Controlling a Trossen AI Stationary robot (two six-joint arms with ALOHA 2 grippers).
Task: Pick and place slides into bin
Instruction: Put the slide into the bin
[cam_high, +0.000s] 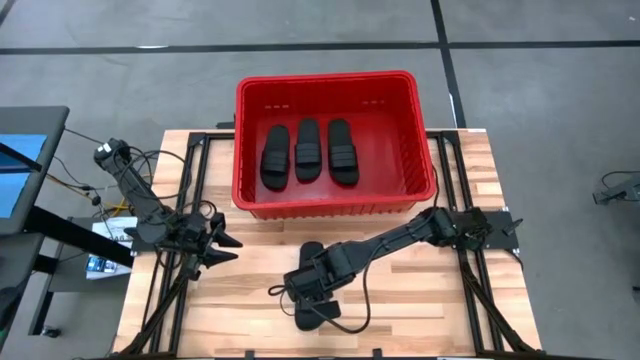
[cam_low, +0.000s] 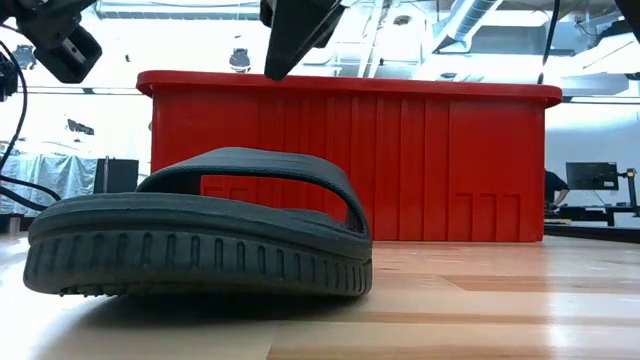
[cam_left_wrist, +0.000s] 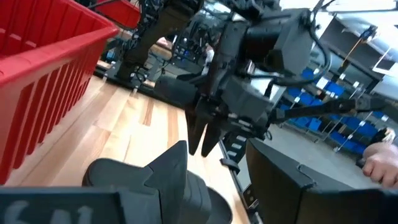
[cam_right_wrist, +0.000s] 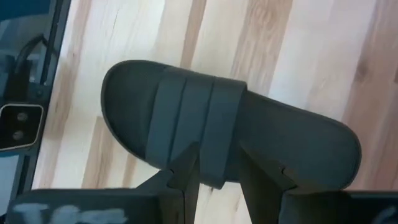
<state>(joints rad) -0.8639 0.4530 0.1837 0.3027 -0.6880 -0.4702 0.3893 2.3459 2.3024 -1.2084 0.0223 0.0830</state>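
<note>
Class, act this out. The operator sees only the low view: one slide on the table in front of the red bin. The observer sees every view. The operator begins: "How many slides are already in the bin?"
Observer: Three slides lie side by side in the bin.
Operator: Which gripper is above the fourth slide?
Observer: The right gripper, open, hovering over its strap.
Operator: And the other arm?
Observer: The left gripper waits open near the table's left edge, apart from that slide.
</note>
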